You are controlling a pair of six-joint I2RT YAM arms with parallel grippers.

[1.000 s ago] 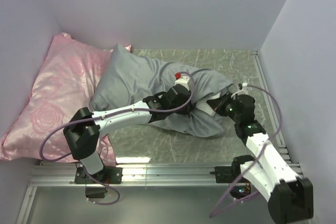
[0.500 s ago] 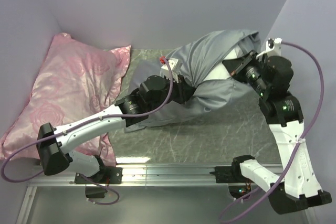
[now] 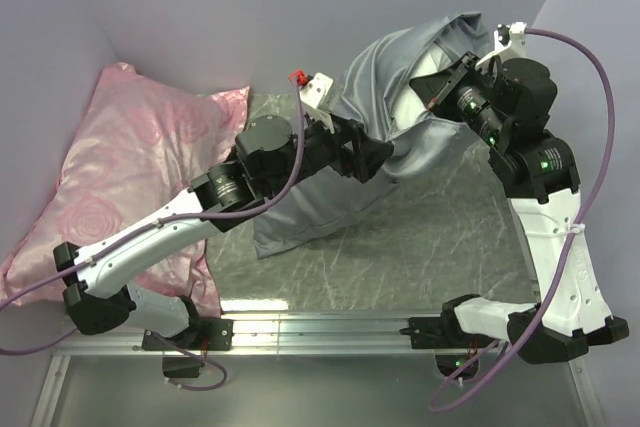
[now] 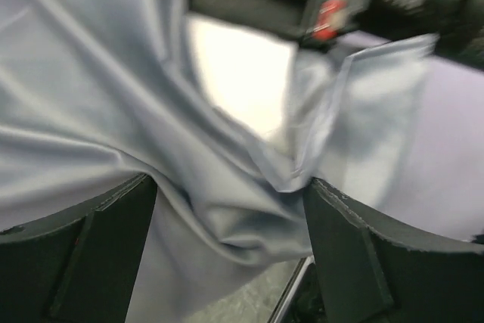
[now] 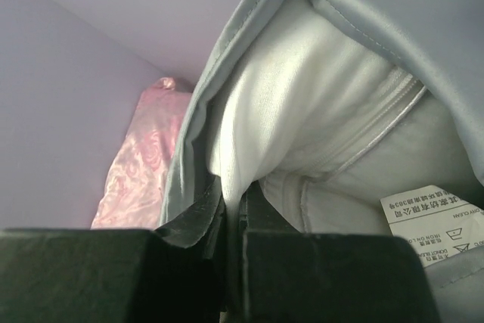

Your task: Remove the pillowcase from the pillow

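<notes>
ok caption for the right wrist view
Right gripper pinching the white pillow inside the open grey pillowcase.

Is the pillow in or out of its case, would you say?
Mostly in: the pillow shows only at the open end of the case.

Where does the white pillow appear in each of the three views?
Top: pillow, upper right, in the pillowcase's open end.
Left wrist: pillow, top centre.
Right wrist: pillow, centre.
Shared landmark: the pillowcase around it, in all three.
</notes>
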